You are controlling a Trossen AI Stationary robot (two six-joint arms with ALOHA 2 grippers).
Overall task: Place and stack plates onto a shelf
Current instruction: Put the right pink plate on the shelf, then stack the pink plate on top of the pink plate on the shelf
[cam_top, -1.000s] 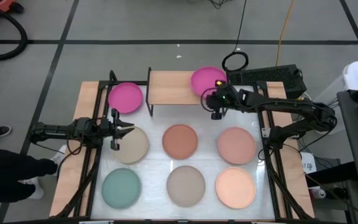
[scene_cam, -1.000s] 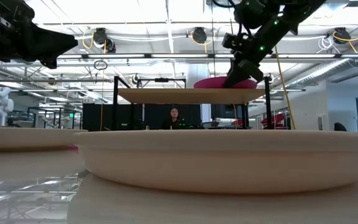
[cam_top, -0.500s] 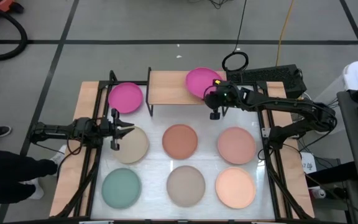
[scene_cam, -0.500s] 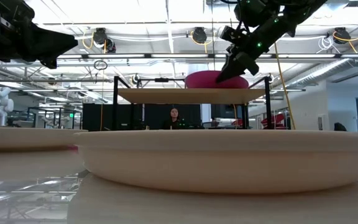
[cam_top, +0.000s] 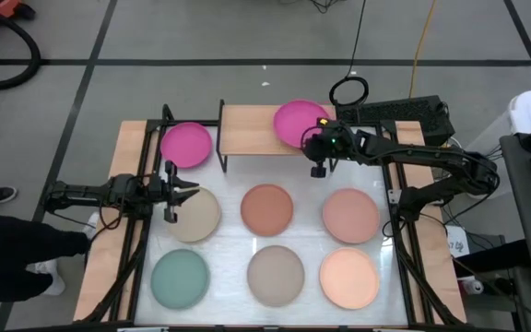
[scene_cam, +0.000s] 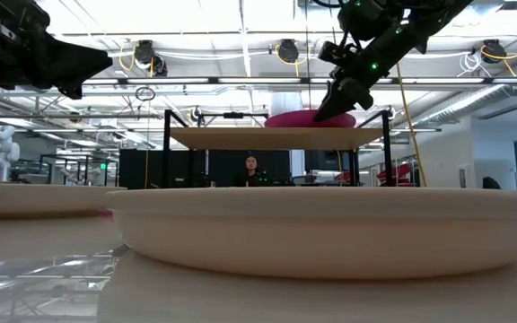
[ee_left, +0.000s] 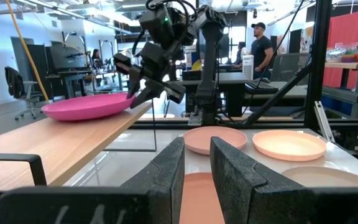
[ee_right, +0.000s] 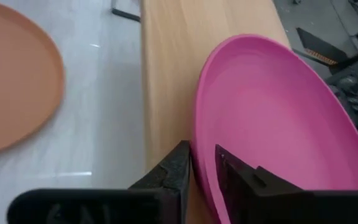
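Right gripper [cam_top: 318, 148] is opening at the rim of a magenta plate [cam_top: 298, 122], over the right end of the shelf [cam_top: 252, 129], upper centre of the high view. In the low view the plate looks at or just above the board; contact cannot be told. The plate lies within the shelf's right edge. Left gripper [cam_top: 175, 192] waits at left by the beige plate [cam_top: 201, 214], fingers nearly together, holding nothing. Second magenta plate [cam_top: 185, 145] lies on the table [cam_top: 233, 189] left of the shelf; six others are laid out below.
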